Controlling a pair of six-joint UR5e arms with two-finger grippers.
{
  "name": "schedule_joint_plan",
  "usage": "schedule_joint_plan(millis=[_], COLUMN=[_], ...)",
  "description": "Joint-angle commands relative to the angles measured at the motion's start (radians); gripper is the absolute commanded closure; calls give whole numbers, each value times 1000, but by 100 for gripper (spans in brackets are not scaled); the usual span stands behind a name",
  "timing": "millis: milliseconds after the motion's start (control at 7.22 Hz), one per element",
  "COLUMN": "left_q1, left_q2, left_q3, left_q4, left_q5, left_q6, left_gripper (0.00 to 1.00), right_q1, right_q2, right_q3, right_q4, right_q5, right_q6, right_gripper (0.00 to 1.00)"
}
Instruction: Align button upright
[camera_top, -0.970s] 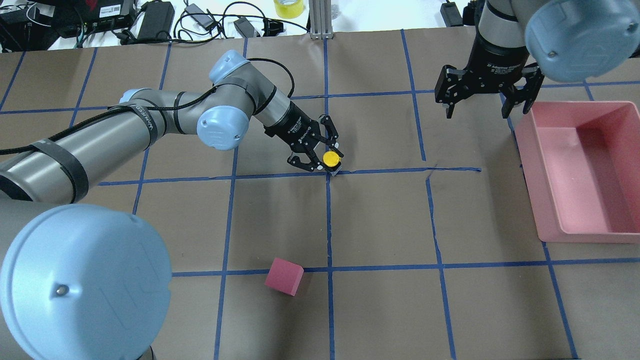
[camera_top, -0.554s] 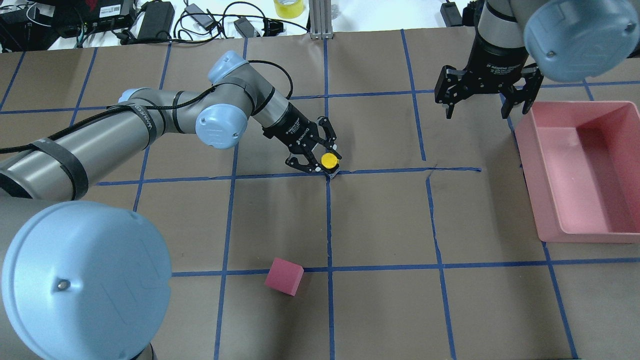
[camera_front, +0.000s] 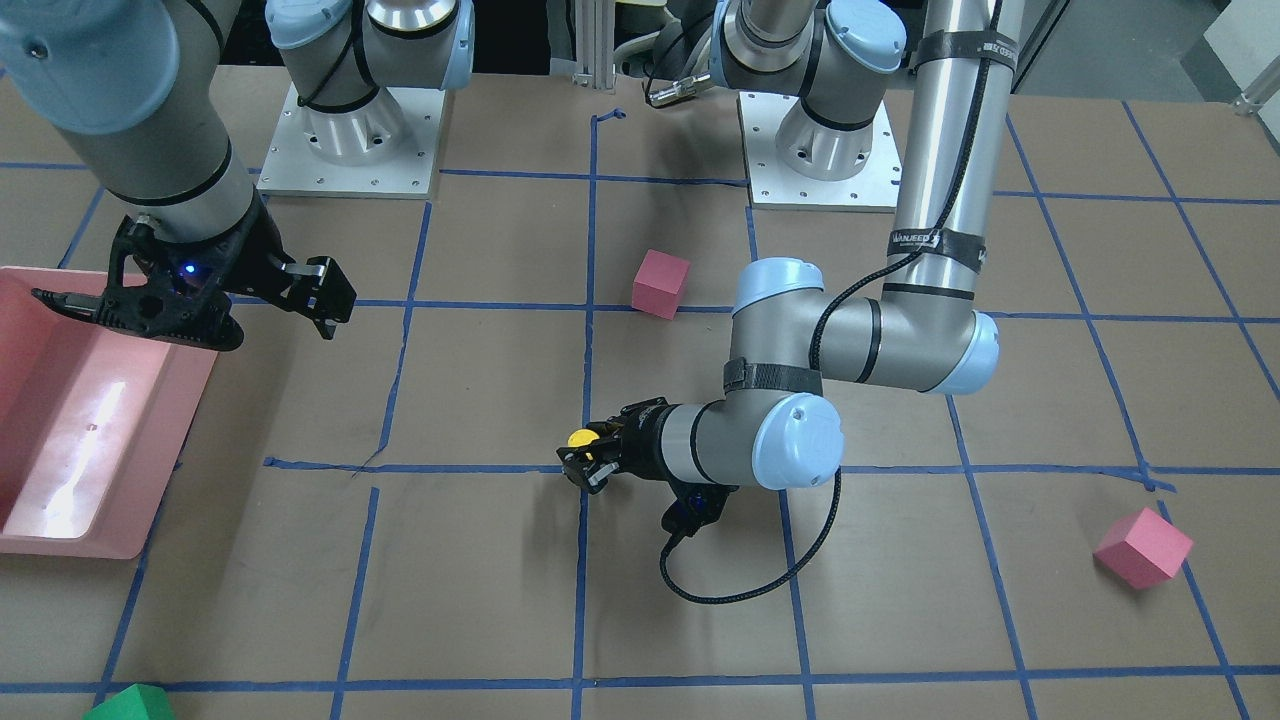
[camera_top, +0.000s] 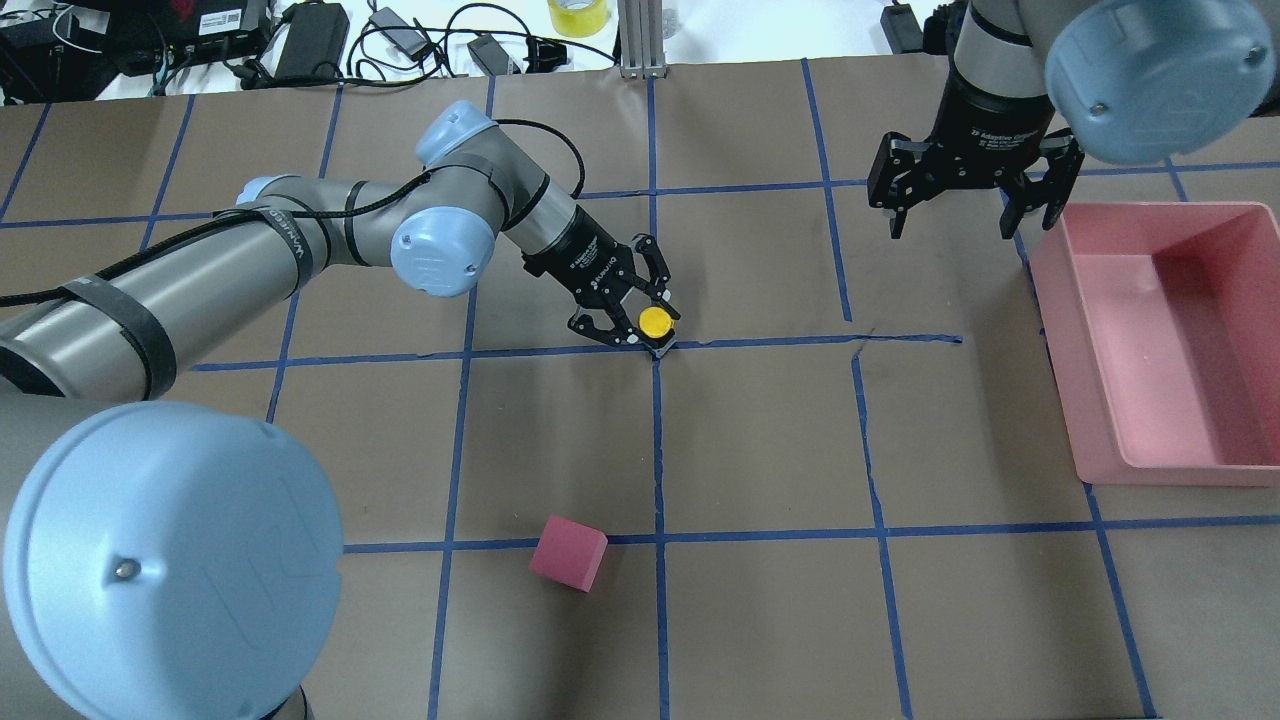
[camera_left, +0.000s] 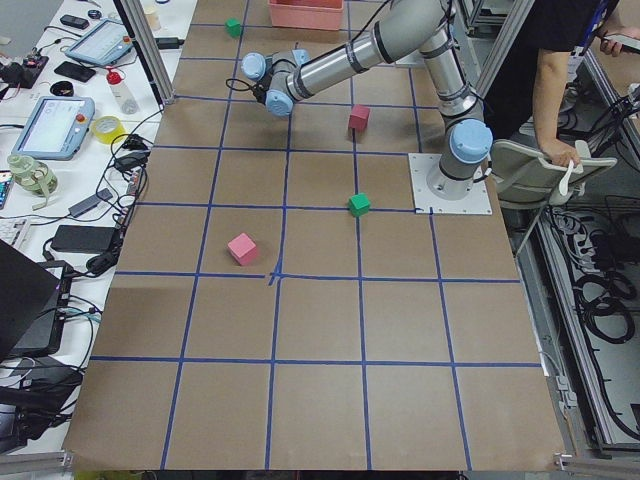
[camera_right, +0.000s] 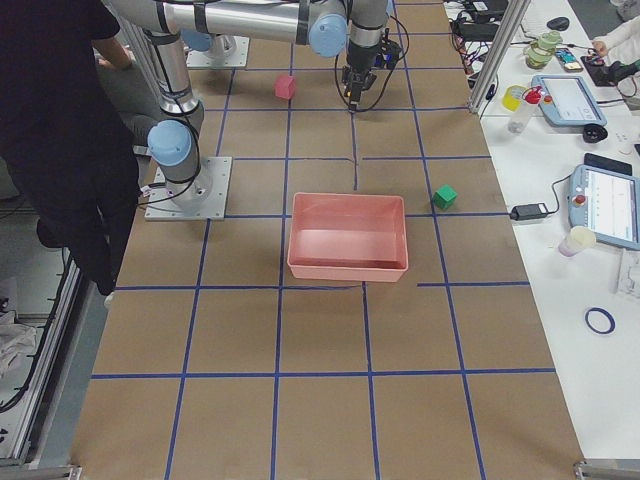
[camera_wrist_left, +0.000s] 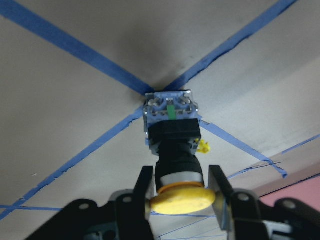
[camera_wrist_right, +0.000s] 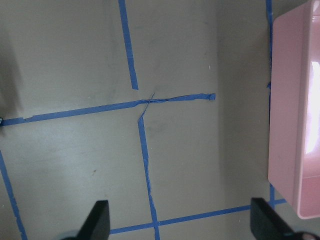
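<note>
Gripping the button (camera_wrist_left: 172, 132), left hand (camera_top: 650, 320) sits over a tape crossing (camera_wrist_left: 134, 84).

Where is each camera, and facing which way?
Front-facing: across the table, facing both bases; left tool holding the button.
Overhead: behind the bases, looking forward; both arms.
Left: table's left end; left arm nearer.
Right: opposite end; right base, pink bin.
Left wrist: down its fingers at the button.
Right wrist: straight down; right tool, tape, bin.
Front-facing and overhead share the button.
</note>
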Motion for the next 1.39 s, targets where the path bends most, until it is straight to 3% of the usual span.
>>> schedule_joint_plan(millis=[0,139,416,693,831,970,1247], left_q1=[2,2,17,17,17,18,21], left_q2=[48,95,218,366,452,515,577], left_q3=[13,30,14,17,12,12,13], left_q4=[4,-5,-80,-246,-305,-350,-335], left_q5=[92,158,207,401,528,634,716], left_q6=[3,12,223,403,534,587,813], left_gripper=[7,4,3,0,0,0,0], right_q1=[0,0,3,8,14,12,14], right_q2=[-1,1,-4,-13,-14,-16,-24], right_q3=[0,2,-4,-27,-46,-58,-57], right_q4=[1,0,-8,-5,6,12,12], right_q5=[-1,6,9,38,136,177,164], right_q6=[0,-1,0,-1,-1,-4,-111], right_gripper=[0,0,0,0,0,0,0])
